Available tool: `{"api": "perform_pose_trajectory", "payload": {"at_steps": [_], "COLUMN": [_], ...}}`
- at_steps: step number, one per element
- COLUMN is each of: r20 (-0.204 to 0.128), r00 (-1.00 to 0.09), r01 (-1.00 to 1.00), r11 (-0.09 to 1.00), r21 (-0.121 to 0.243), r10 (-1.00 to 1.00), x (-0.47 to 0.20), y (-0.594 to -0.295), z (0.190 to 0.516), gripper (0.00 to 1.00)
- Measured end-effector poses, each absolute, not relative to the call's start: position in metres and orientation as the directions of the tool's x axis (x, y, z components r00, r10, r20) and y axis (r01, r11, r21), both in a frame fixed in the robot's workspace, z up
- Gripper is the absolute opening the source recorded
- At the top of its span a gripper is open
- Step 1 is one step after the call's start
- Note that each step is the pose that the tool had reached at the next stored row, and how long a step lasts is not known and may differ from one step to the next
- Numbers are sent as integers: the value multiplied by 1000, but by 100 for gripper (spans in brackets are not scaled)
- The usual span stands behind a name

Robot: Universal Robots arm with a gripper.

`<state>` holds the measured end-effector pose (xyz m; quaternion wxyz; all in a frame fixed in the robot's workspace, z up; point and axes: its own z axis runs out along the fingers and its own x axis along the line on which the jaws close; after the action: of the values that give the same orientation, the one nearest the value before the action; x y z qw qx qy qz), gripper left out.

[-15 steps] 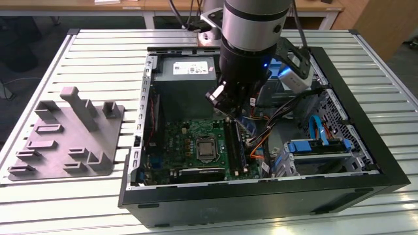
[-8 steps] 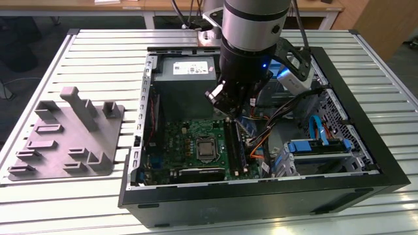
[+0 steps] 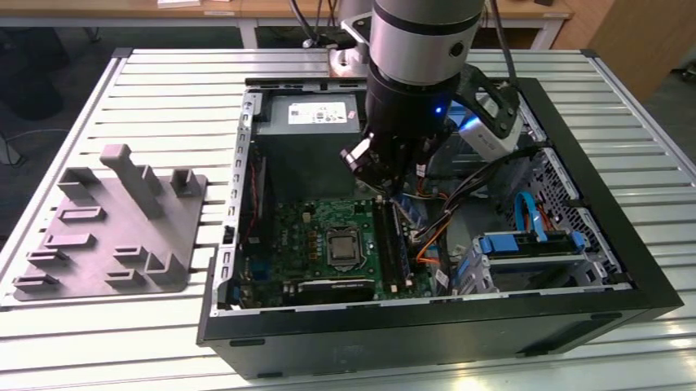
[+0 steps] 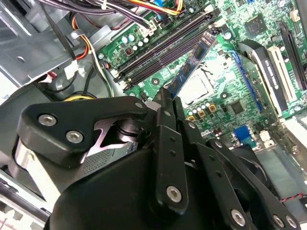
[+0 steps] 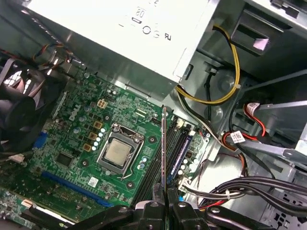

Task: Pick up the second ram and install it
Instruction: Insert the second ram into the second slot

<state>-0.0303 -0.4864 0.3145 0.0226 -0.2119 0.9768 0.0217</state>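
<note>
**Ram pinched over the slots**

The gripper (image 5: 165, 207) has its black metal fingers pressed onto the second ram (image 5: 164, 148), a thin flat stick held edge-on over the long dark memory slots (image 5: 151, 168); contact with them is unclear; the green motherboard (image 5: 72, 143) lies open beside it; bundled cables (image 5: 249, 184) crowd the other side; the smooth grey power supply (image 5: 120, 28) walls off the far end.

Silver-and-black arm (image 3: 419, 49), blue light (image 3: 438, 108), black screw-studded gripper (image 5: 165, 202).

The pincer (image 5: 166, 206) grips the ram (image 5: 164, 148) edge-on, the stick jutting straight out from its tips over the dark slots (image 5: 175, 151); the socket (image 5: 117, 152) lies just beside the stick.
</note>
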Motion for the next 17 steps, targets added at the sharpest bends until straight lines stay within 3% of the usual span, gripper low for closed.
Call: {"api": "perform_pose_trajectory", "payload": {"at_steps": [17], "r20": [-53], "r00": [-953], "r01": [-300], "r11": [953], "r21": [33], "r10": [-298], "x": [-30], "y": [-486], "z": [314], "gripper": [14]}}
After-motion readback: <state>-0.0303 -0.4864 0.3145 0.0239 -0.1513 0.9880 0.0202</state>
